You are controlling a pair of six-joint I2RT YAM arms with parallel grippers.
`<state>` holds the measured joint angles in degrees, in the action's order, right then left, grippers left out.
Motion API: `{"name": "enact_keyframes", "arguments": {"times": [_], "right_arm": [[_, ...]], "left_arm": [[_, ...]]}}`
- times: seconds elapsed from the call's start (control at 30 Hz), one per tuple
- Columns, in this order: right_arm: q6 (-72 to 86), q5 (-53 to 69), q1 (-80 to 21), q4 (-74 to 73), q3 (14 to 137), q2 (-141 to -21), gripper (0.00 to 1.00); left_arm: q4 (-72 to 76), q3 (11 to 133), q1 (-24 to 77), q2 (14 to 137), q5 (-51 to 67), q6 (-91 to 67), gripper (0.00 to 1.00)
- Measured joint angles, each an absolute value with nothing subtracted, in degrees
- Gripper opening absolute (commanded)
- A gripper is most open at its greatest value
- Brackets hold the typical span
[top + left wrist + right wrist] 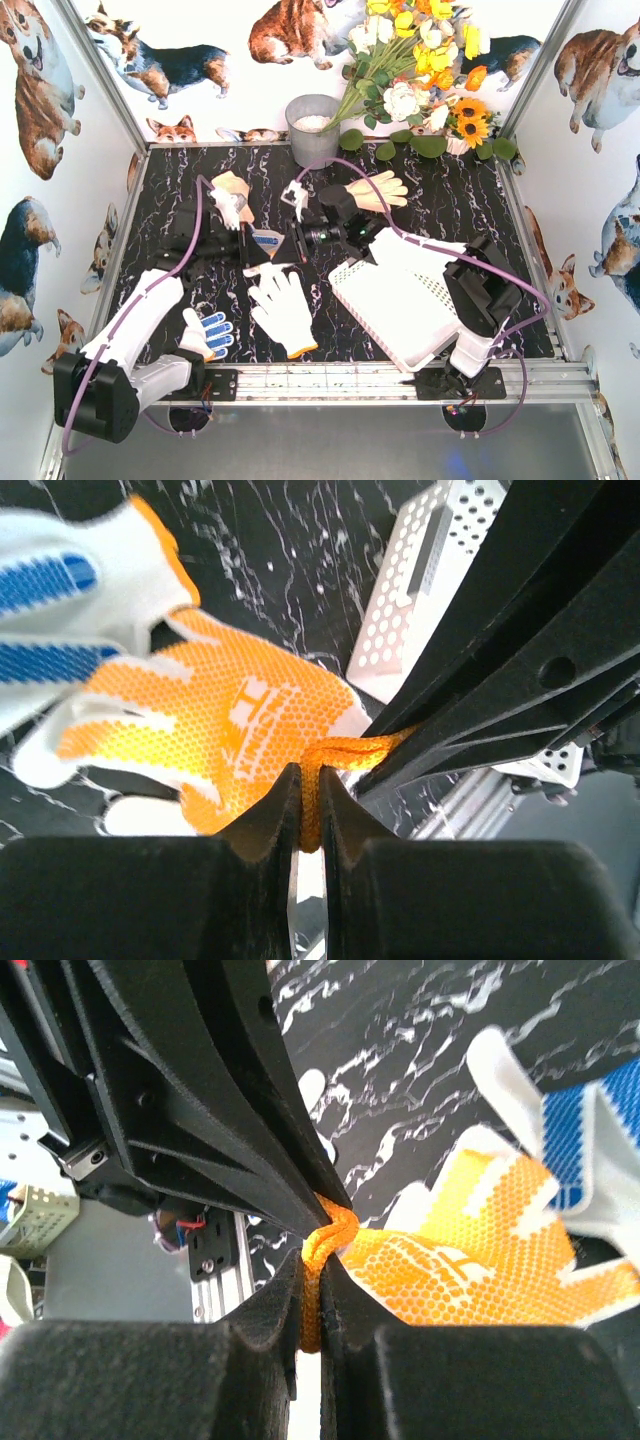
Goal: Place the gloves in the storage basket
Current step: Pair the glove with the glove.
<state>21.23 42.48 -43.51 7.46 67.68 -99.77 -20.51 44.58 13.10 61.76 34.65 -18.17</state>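
**Both grippers pinch one glove's orange cuff**

The left gripper [310,780] is clamped on the bunched orange cuff [345,750] of a yellow-palmed knit glove [220,730]. The right gripper [318,1250] is closed on the same cuff from the opposite side, so the two pairs of black fingers meet tip to tip. The glove's dotted palm faces both wrist cameras. A white glove with blue-dotted fingers [50,610] overlaps its fingertips; whether the two touch cannot be told.

From above, the arms meet over the middle of the black marbled table [500,230], and they hide most of the held glove. The white rectangular perforated plastic basket [390,300] sits to the right of that meeting point, partly under the right arm.

Other gloves lie on the table outside the basket:
- a white orange-cuffed glove [283,312] just left of the basket
- a blue-dotted glove [210,333] near the left arm's base
- a cream glove [375,190] and a tan-and-white glove [232,200] farther back

A grey metal bucket [313,128] and a bunch of yellow and white flowers [420,60] stand along the far edge.
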Motion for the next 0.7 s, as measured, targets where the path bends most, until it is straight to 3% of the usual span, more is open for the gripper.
{"name": "enact_keyframes", "arguments": {"times": [0.7], "right_arm": [[27.5, 42.5, -48.0, 9.5, 55.4, -96.6, 0.0]], "left_arm": [[-20.7, 35.6, 15.2, 64.5, 44.2, -25.5, 0.0]]}}
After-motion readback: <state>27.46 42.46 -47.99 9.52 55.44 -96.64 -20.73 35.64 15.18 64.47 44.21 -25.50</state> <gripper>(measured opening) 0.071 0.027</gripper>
